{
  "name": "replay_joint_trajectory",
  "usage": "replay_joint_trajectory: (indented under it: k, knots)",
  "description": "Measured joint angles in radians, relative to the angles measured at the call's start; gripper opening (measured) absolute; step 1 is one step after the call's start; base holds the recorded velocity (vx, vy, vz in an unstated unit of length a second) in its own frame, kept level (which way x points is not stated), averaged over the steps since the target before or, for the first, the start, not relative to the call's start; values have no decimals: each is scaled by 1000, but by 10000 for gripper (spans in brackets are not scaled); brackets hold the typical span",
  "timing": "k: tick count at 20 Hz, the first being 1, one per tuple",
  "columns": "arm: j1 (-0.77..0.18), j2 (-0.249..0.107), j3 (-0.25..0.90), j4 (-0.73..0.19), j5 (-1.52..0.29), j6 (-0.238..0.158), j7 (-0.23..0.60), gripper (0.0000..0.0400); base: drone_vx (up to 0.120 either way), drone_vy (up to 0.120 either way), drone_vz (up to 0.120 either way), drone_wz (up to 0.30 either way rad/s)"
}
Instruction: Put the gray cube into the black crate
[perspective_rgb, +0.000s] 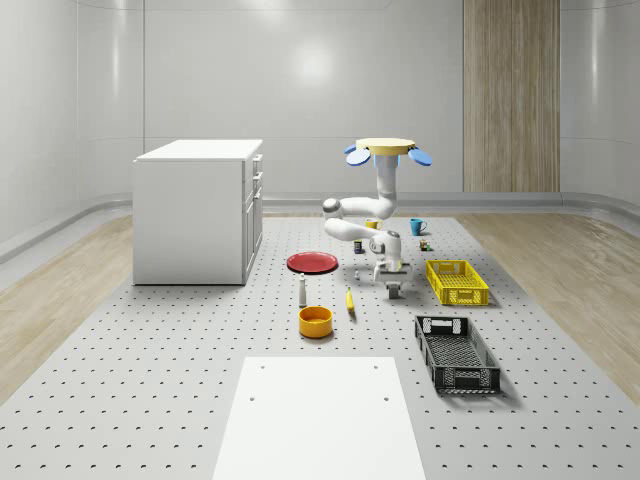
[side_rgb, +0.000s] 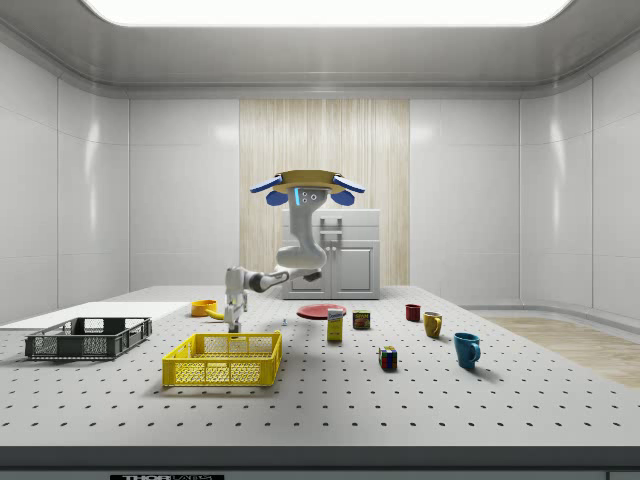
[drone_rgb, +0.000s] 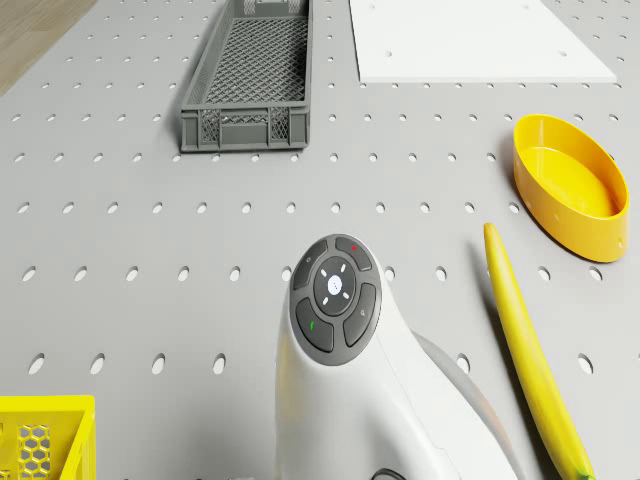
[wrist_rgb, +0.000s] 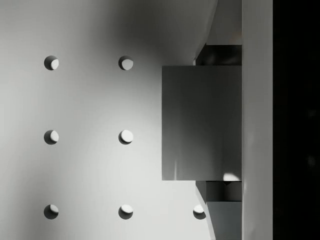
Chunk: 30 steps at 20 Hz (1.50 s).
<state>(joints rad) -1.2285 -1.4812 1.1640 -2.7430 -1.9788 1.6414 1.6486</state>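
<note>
The gray cube (wrist_rgb: 200, 122) sits between the two fingers (wrist_rgb: 218, 54) of my gripper (wrist_rgb: 220, 122), which is shut on it just above the perforated table. From the whole-scene view the gripper (perspective_rgb: 395, 284) points down with the cube (perspective_rgb: 396, 291) at its tip, beside the yellow crate's near left corner. The black crate (perspective_rgb: 456, 353) lies nearer the camera and to the right, apart from the gripper. The drone (perspective_rgb: 387, 150) hovers above the table behind the gripper, its arm bent downward. The black crate (drone_rgb: 250, 75) also lies ahead of the arm's wrist (drone_rgb: 335, 305).
A yellow crate (perspective_rgb: 457, 281) stands right of the gripper. A banana (perspective_rgb: 350, 300), an orange bowl (perspective_rgb: 315, 321), a small white bottle (perspective_rgb: 302, 291) and a red plate (perspective_rgb: 313, 262) lie to its left. A white cabinet (perspective_rgb: 200, 210) stands far left; mugs and cans (side_rgb: 361, 319) behind.
</note>
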Motion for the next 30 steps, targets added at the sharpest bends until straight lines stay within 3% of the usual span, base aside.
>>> replay_joint_trajectory:
  k: [8,19,30]
  knots:
    - [13,-6,82,-29,77,-34,3,250,85,90,120,0]
    - [13,-16,109,-36,106,-36,7,250,120,120,116,0]
    - [10,-25,112,-36,112,-28,9,250,120,120,0,0]
